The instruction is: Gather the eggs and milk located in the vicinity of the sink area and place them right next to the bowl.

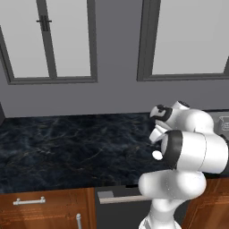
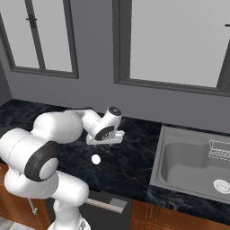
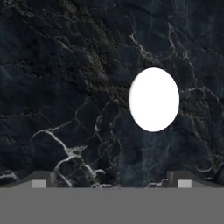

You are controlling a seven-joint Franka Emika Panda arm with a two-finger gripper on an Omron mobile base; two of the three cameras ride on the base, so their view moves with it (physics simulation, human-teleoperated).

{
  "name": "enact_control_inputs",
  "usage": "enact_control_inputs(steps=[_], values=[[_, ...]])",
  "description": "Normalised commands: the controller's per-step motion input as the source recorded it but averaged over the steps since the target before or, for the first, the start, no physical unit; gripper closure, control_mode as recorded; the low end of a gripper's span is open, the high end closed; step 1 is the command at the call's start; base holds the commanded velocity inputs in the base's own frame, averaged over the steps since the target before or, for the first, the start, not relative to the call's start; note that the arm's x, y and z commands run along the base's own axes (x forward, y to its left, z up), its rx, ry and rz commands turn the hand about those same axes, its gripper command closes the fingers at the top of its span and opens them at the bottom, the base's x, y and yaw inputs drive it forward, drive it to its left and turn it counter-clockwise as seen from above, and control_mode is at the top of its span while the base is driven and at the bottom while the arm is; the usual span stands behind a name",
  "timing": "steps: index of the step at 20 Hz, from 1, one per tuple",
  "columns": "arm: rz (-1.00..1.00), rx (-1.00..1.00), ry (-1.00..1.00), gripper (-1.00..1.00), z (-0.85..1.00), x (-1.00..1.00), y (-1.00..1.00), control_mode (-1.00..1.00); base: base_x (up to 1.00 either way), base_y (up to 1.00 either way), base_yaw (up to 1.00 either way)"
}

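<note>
On the dark marble counter (image 2: 134,166), to the left of the sink (image 2: 188,168) and towards the front edge, one egg (image 2: 95,159) lies alone, white against the veined stone; from the left base camera it peeps out as a small white ball (image 1: 157,155) beside the arm's elbow. The gripper (image 3: 109,181) hangs above it, pointing down at the counter, its two dark tips set wide apart with nothing between them. In the hand view the egg (image 3: 154,99) sits above and to the right of the midpoint between the fingertips, so the hand is near but not yet centred. The step in hand looks like the reach for this egg. To do it well, I would first shift the hand until the egg lies squarely midway between the tips, then lower straight down without brushing it, since a smooth round thing on polished stone will likely roll at the slightest nudge from one finger. The tips should come down almost to the counter so they close across the egg's widest part, and close gently and evenly. Neither the milk nor the bowl can be placed from these pictures.
</note>
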Motion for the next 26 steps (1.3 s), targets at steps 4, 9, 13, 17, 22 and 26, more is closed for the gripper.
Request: enact_control_inputs(steps=[4,9,13,17,22,26], values=[[-0.06,0.0,0.02,-1.0,-0.05,-0.08,0.1,-1.0,0.0,0.0,0.0],[-0.06,0.0,0.03,-1.0,0.0,-0.17,0.04,-1.0,0.0,0.0,0.0],[-0.07,0.0,0.03,-1.0,-0.03,-0.27,0.01,-1.0,0.0,0.0,0.0],[-0.07,0.0,0.02,-1.0,-0.05,-0.16,0.1,-1.0,0.0,0.0,0.0],[-0.06,0.0,0.04,-1.0,-0.15,-0.07,0.19,-1.0,0.0,0.0,0.0],[-0.06,0.0,0.06,-1.0,-0.22,-0.03,0.18,-1.0,0.0,0.0,0.0]])
